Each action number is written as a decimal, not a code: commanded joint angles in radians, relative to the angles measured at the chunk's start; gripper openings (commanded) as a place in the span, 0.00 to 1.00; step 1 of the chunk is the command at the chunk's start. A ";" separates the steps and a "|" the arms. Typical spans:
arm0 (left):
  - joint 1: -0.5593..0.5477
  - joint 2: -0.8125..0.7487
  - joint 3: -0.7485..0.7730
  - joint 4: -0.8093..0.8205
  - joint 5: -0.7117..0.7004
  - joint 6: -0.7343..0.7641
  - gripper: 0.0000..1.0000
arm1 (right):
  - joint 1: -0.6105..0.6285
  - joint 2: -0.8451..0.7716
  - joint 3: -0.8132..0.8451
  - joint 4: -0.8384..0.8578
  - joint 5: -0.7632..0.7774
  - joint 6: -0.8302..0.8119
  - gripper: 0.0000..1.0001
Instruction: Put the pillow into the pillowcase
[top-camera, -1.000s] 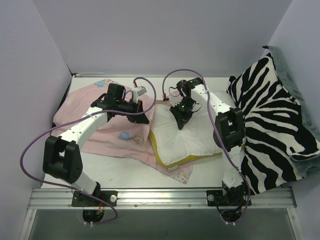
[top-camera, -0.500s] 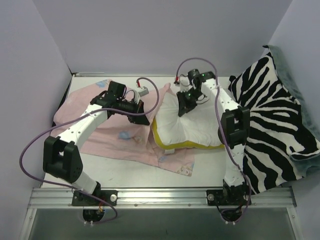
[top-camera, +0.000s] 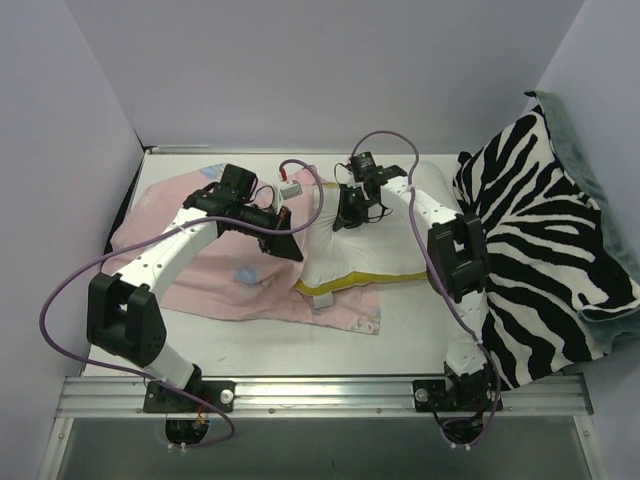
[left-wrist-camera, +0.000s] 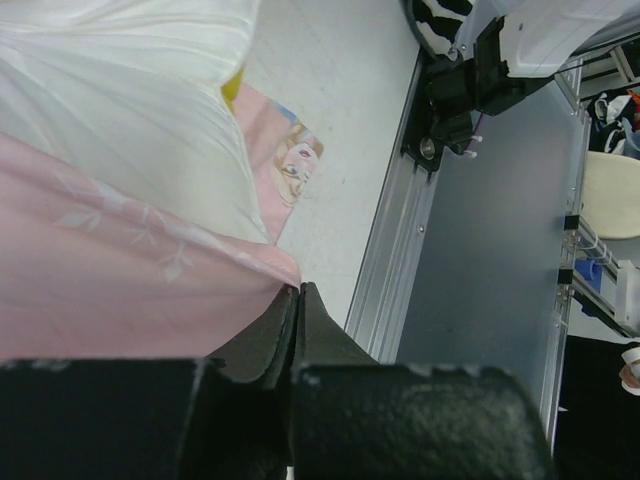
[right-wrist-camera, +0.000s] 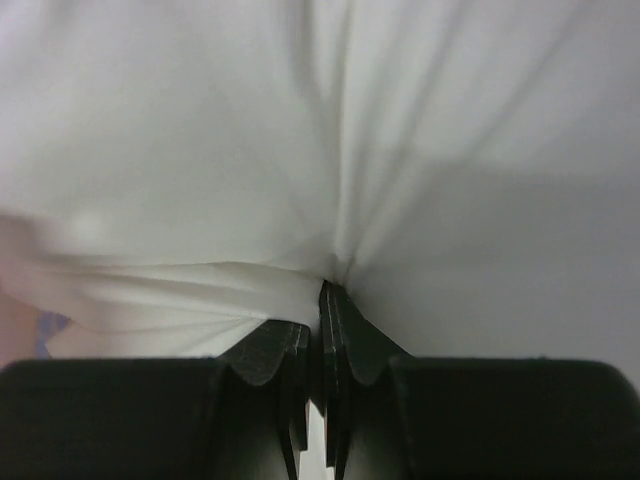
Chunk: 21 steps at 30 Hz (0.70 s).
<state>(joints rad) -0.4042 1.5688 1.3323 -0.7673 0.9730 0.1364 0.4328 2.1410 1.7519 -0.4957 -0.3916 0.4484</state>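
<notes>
The white pillow (top-camera: 372, 245) with a yellow side band lies at the table's middle, its left end at the mouth of the pink pillowcase (top-camera: 190, 265). My right gripper (top-camera: 345, 222) is shut on a pinch of the pillow's white fabric (right-wrist-camera: 330, 180). My left gripper (top-camera: 292, 250) is shut on the pillowcase's pink edge (left-wrist-camera: 150, 290), holding it against the pillow (left-wrist-camera: 130, 110). The printed princess face (left-wrist-camera: 295, 165) shows on the case's lower flap.
A zebra-striped blanket (top-camera: 545, 260) is heaped along the right wall. The metal rail (top-camera: 320, 392) runs along the near edge, and it also shows in the left wrist view (left-wrist-camera: 395, 250). Purple cables loop above both arms.
My right gripper has dragged the pillow left, toward the pillowcase mouth. My left gripper has kept its hold on the case edge and shifted slightly nearer.
</notes>
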 joint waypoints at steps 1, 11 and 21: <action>-0.012 -0.047 0.051 -0.079 0.189 0.011 0.00 | -0.035 -0.055 -0.011 0.201 0.204 0.231 0.00; -0.053 0.042 0.177 0.075 0.156 -0.105 0.00 | 0.033 -0.044 -0.126 0.252 0.248 0.346 0.00; 0.027 0.067 0.159 0.318 -0.143 -0.201 0.62 | 0.000 -0.090 -0.141 0.324 -0.036 0.256 0.41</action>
<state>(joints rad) -0.4225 1.6756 1.4677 -0.5121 0.8783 -0.0563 0.4622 2.0995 1.6165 -0.2020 -0.3092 0.7345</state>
